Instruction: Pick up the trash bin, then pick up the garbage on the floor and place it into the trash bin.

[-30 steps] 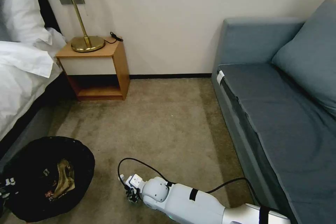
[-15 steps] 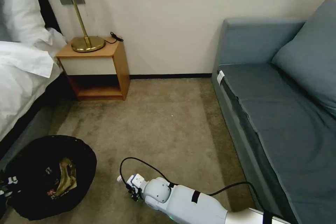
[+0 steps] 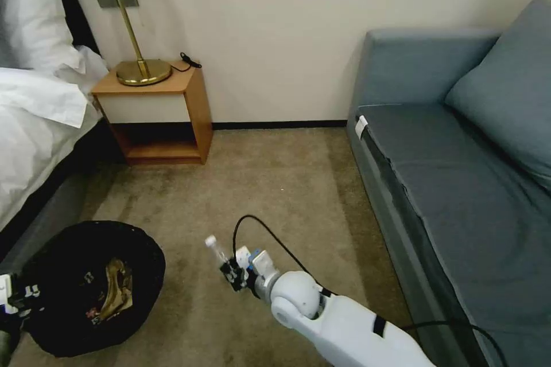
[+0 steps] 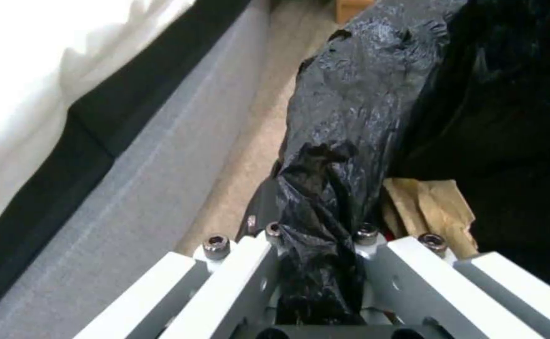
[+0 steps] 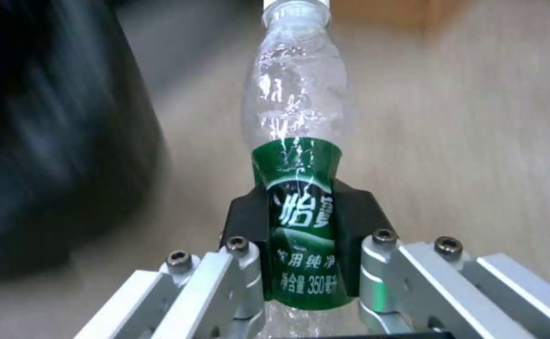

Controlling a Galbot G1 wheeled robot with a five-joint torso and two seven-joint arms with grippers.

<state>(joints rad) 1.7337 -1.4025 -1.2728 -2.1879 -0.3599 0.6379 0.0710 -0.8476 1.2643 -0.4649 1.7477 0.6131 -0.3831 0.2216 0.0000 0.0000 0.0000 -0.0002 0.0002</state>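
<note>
The right gripper (image 5: 300, 235) is clamped on the small clear plastic bottle with a green label (image 5: 297, 188), held above the carpet just beside the round black-bagged trash bin (image 3: 92, 289), apparently for dropping in. At the bin's left rim, the left gripper (image 4: 316, 245) pinches the crinkly bag edge to hold the bin, with tan paper and a gold wrapper inside.

Clear bottle (image 5: 295, 141) carries green label (image 5: 300, 226), white print on it. Large white Chinese characters across label middle, first reads 怡, second partly hidden by claw finger pad. Below, smaller line 饮用纯净, last character cut off. Lowest line reads 净含量 350毫升, last character partly hidden by claw finger pad. No other readable text.
</note>
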